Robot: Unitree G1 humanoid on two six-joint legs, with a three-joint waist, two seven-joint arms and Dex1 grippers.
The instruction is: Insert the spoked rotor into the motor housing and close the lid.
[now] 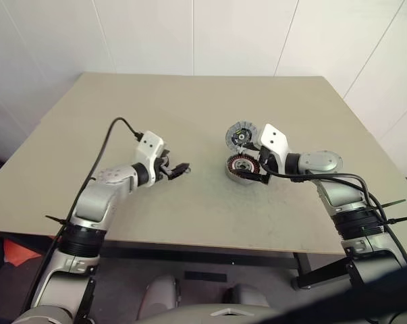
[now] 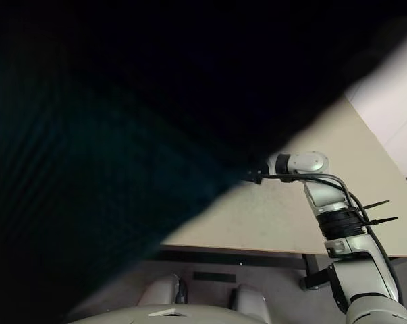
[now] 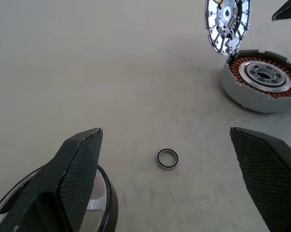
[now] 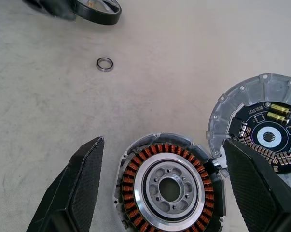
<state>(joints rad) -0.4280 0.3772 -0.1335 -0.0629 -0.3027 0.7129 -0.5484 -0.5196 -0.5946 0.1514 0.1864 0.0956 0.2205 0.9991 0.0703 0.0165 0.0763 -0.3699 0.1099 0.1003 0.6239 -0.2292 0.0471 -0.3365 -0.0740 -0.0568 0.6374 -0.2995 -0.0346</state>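
Two sets of fingers stand wide apart, clamped on nothing. Under my left gripper [image 3: 167,181], the spoked rotor [image 3: 103,203] lies against one fingertip, its spokes partly cut off from sight; a tiny ring [image 3: 167,159] lies just beyond. My right gripper [image 4: 162,188] straddles the motor housing [image 4: 170,188], the lid [image 4: 261,135] hinged open beyond. I should close squarely across the rotor's rim, I judge, avoiding the ring.

Beige table [image 1: 190,101] before seemingly white panelled walls [image 1: 223,34].
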